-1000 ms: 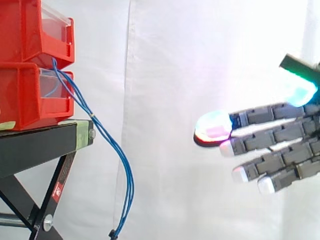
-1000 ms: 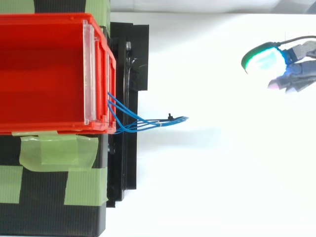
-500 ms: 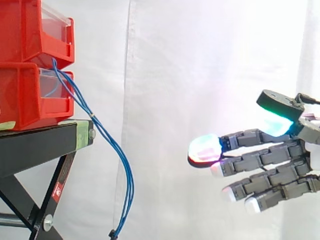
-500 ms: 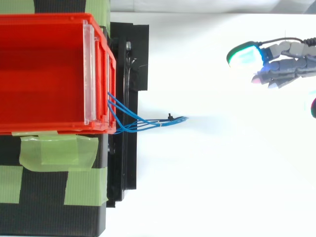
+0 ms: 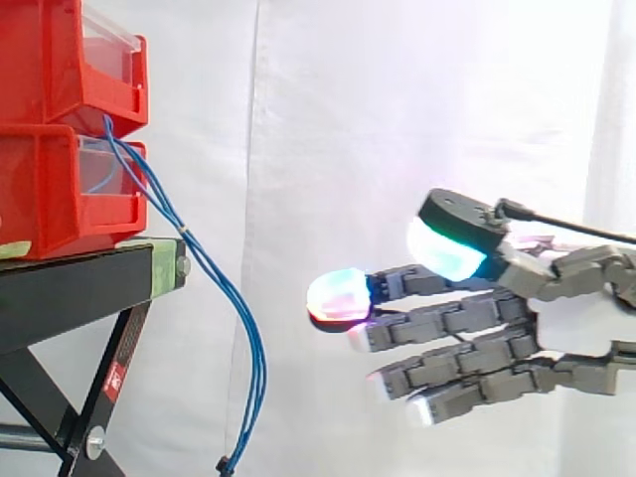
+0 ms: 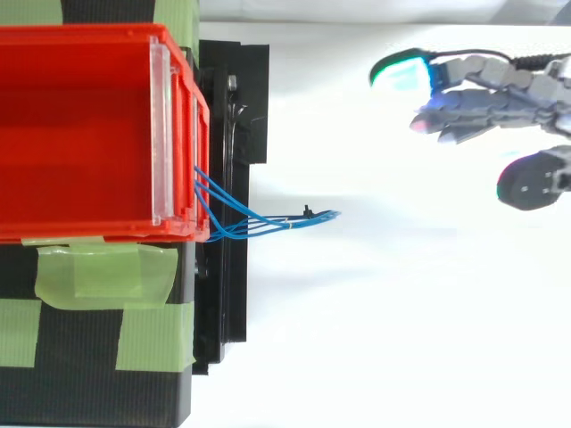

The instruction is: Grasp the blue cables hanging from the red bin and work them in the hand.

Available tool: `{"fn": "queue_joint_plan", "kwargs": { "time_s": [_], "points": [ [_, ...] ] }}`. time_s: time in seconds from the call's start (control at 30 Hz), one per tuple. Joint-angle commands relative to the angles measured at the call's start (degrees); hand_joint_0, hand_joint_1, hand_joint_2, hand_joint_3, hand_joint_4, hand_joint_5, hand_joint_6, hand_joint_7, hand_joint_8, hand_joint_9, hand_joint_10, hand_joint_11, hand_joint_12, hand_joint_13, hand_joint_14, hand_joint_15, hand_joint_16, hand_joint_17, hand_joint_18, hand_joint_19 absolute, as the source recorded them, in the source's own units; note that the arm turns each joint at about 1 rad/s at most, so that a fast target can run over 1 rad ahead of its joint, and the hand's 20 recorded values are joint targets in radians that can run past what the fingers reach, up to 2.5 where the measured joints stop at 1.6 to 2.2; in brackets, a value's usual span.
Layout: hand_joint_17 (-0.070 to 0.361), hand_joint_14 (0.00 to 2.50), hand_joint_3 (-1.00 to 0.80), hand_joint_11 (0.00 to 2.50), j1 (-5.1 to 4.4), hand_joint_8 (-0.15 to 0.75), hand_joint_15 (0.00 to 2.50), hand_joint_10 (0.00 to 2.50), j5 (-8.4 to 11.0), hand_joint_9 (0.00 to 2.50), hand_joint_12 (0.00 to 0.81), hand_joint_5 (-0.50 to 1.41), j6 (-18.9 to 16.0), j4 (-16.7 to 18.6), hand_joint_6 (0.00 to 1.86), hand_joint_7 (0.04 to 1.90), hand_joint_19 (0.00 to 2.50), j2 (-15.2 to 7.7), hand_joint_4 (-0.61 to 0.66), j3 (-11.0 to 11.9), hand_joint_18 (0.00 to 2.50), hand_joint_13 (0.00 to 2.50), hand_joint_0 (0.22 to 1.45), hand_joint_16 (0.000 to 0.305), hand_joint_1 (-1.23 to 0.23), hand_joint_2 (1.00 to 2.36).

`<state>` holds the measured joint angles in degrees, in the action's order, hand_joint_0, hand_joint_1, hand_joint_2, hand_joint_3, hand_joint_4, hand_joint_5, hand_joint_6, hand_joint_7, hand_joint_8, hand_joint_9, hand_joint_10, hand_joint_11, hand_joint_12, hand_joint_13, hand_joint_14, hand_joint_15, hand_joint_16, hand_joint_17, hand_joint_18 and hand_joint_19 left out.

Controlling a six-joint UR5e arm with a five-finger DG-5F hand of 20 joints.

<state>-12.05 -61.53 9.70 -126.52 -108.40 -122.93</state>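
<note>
Straight-fingered and holding nothing, the segmented grey hand [image 5: 467, 316] points left, its rounded pads glowing. Thin, glossy blue cables [image 5: 256, 368] droop in a loose loop from the stacked red plastic bin [image 5: 50, 189], far left of it, above a black metal stand [image 5: 70, 288]. A white curtain [image 5: 348, 149] hangs behind.

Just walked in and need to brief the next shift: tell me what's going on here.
A robot hand, fingers straight and open, is stretched out toward the blue cables that hang from the lower red bin down past the black stand. It holds nothing, and a clear gap separates it from the cables. Seen from above, the hand sits off to one side of the cables, not lined up with them.
</note>
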Motion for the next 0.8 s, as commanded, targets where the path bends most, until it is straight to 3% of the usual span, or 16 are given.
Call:
{"fn": "queue_joint_plan", "kwargs": {
  "time_s": [0.0, 0.2, 0.33, 0.37, 0.6, 0.77],
  "points": [
    [0.129, 0.01, -0.89, 0.06, -0.34, 0.215, 0.25, 0.0, 0.19, 0.28, 0.399, -0.27, 0.0, 0.0, 0.0, 0.64, 0.4, -2.0, 0.19, 2.7, 0.31, 0.3, 0.82, 0.057, -0.52, 1.01],
    [0.127, 0.01, -0.88, 0.08, -0.87, 0.224, 0.24, 0.0, -0.08, 0.29, 0.394, -0.27, -0.1, 0.0, 0.0, 0.64, 0.39, -5.2, 0.19, 6.0, 0.3, 0.3, 0.82, 0.056, -0.52, 1.0],
    [0.125, 0.01, -0.88, 0.08, -1.31, 0.227, 0.24, 0.0, 0.28, 0.29, 0.391, -0.28, 0.5, 0.0, 0.0, 0.65, 0.38, -5.2, 0.19, 6.8, 0.29, 0.3, 0.82, 0.055, -0.52, 1.01],
    [0.124, 0.01, -0.88, 0.08, -1.84, 0.227, 0.24, 0.0, 0.45, 0.29, 0.39, -0.27, 1.3, -0.2, 0.0, 0.64, 0.37, -5.2, 0.19, 7.3, 0.29, 0.3, 0.82, 0.055, -0.52, 1.0],
    [0.113, 0.01, -0.88, 0.07, -3.68, 0.237, 0.2, 0.0, 3.18, 0.3, 0.361, -0.27, 2.5, 0.0, 0.0, 0.64, 0.3, -5.2, 0.19, 7.3, 0.27, 0.29, 0.82, 0.05, -0.53, 1.01],
    [0.093, 0.0, -0.87, 0.06, -4.74, 0.258, 0.14, 0.0, 3.88, 0.31, 0.312, -0.27, 3.7, 0.2, 0.0, 0.64, 0.21, -5.3, 0.19, 7.3, 0.23, 0.27, 0.83, 0.041, -0.53, 1.0]
  ]
}}
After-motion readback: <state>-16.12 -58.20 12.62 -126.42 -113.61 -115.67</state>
